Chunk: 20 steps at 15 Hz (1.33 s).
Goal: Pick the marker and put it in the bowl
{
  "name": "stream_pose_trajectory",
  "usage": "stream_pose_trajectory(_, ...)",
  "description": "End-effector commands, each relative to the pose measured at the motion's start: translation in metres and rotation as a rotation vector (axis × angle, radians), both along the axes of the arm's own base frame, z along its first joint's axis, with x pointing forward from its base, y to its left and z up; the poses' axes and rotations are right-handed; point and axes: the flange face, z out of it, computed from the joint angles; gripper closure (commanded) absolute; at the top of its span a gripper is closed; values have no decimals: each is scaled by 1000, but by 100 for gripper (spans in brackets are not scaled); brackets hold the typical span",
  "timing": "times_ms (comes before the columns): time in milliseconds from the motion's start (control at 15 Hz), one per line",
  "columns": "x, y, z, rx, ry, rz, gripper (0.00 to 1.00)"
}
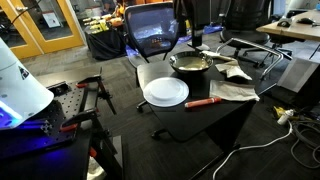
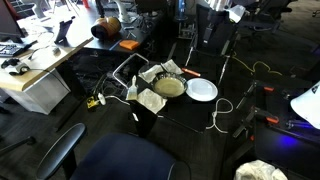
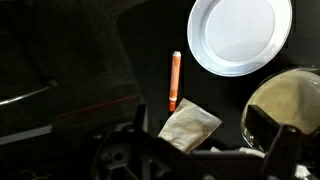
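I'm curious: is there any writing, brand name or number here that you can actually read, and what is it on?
No text can be read in any view.
The marker: any print on its red barrel is too small to make out.
The white plate and the bowl: no markings show.
Everything farther off in both exterior views: too small and blurred to read.

The slim red stick-shaped marker (image 3: 175, 78) has a white tip. The flat round plate (image 3: 240, 35) is plain white, the shallow round metal bowl (image 3: 285, 110) pale beige inside with a shiny rim, the surface (image 3: 155, 40) black.
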Motion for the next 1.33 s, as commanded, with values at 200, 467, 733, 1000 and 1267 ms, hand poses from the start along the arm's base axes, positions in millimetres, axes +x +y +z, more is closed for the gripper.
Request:
stream_pose_trajectory(200, 39, -2, -62, 67, 71, 26, 0)
stream_pose_trajectory(467, 54, -1, -99, 68, 104, 28, 0)
stream_pose_trajectory(733, 66, -5, -129, 58, 107, 28, 0)
stream_pose_trajectory(1000, 74, -13, -156, 51, 98, 16, 0)
stream_pose_trajectory(1267, 79, -19, -177, 45, 95, 11, 0)
